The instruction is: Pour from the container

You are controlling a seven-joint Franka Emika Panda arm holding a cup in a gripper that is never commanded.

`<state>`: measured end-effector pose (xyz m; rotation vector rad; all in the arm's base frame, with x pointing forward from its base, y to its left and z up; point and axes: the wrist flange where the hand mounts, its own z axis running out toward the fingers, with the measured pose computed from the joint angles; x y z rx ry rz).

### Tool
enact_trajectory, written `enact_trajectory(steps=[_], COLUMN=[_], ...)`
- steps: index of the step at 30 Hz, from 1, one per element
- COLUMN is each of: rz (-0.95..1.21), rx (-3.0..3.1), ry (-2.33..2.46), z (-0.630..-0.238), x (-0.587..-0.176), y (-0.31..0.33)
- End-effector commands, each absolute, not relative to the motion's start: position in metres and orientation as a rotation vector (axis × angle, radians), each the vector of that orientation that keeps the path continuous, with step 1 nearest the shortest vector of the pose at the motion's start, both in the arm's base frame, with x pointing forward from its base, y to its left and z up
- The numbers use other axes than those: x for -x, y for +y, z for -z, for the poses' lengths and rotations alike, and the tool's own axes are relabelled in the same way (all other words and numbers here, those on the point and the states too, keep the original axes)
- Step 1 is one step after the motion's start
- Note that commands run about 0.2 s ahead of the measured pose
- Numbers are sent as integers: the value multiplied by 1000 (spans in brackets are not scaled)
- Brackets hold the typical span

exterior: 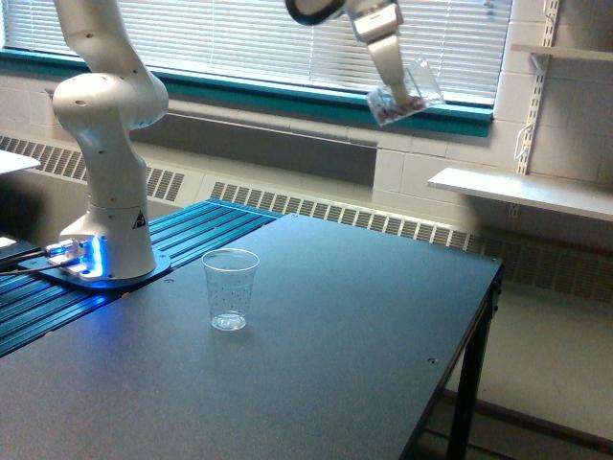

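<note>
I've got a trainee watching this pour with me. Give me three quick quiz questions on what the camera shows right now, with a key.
1. True or false: the container is resting on the table.
2. Which stands on the table? A) a clear plastic cup B) a metal bowl C) a bottle
3. Fill in: the hand carries the container high up in front of the ______.

Key:
1. False; it hangs tilted in the air, clear of the table.
2. A
3. Window blinds
</note>
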<state>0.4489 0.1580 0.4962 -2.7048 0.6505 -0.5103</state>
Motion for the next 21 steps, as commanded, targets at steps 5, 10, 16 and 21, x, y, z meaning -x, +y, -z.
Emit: enact_trajectory(steps=[5, 10, 16, 21], rz=[510, 506, 492, 483], rx=[2674, 2666, 2634, 2600], ry=[867, 924, 992, 1073], z=[-491, -486, -482, -477], x=[-419, -398, -376, -361], y=[104, 91, 78, 64])
